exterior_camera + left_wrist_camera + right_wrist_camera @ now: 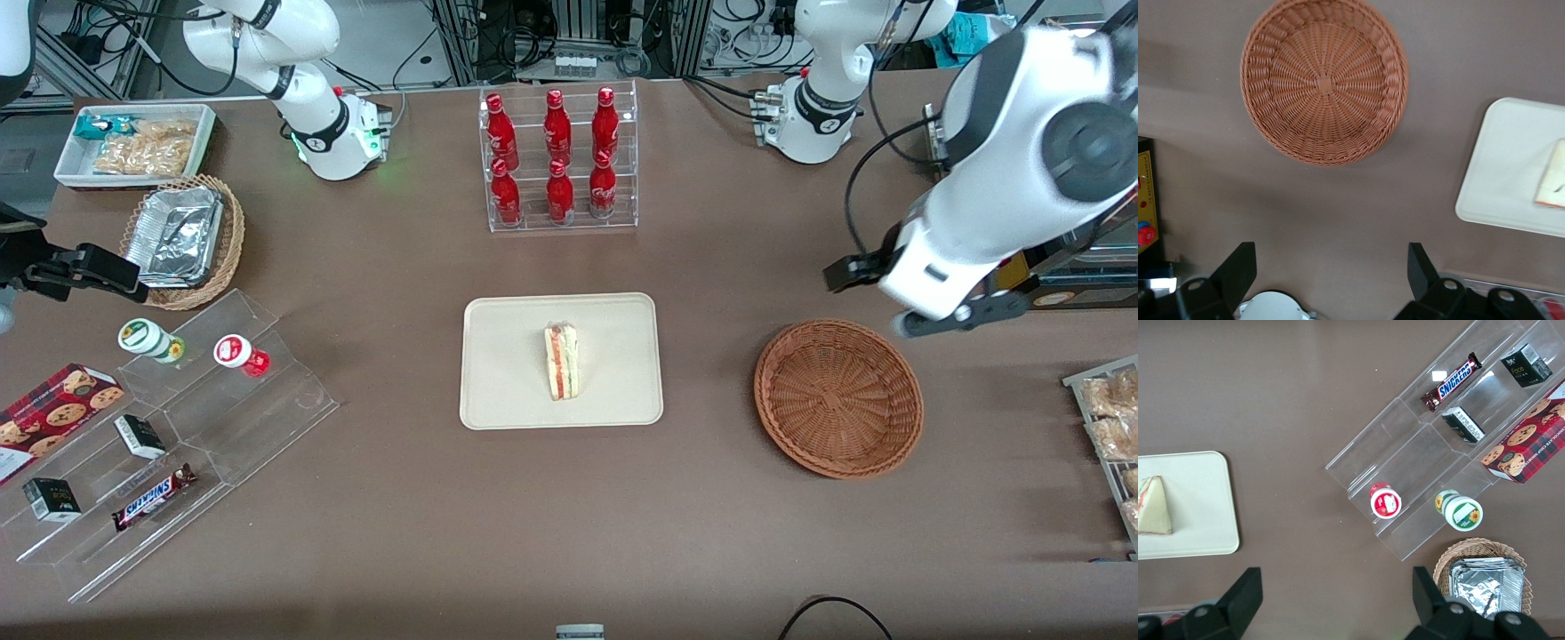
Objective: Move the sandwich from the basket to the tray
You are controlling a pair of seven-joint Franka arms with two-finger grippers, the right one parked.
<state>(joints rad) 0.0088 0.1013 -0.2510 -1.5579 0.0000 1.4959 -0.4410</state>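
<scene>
The sandwich [561, 360] lies on its side on the cream tray [507, 356] at the middle of the table; it also shows in the left wrist view [1553, 177] and the right wrist view [1153, 507]. The round reddish-brown basket [837, 398] sits empty beside the tray, toward the working arm's end; the left wrist view shows its bare woven bottom [1325, 80] and the tray's edge [1505, 167]. My left gripper [867, 298] hangs raised above the table, a little farther from the front camera than the basket. It is open and empty [1330, 270].
A clear rack of red bottles [560, 160] stands farther back than the tray. A stepped acrylic stand with snacks [178, 427], a lighter wicker basket with foil trays [182, 240] and a white snack bin [133, 142] lie toward the parked arm's end. A snack rack [1111, 427] sits at the working arm's end.
</scene>
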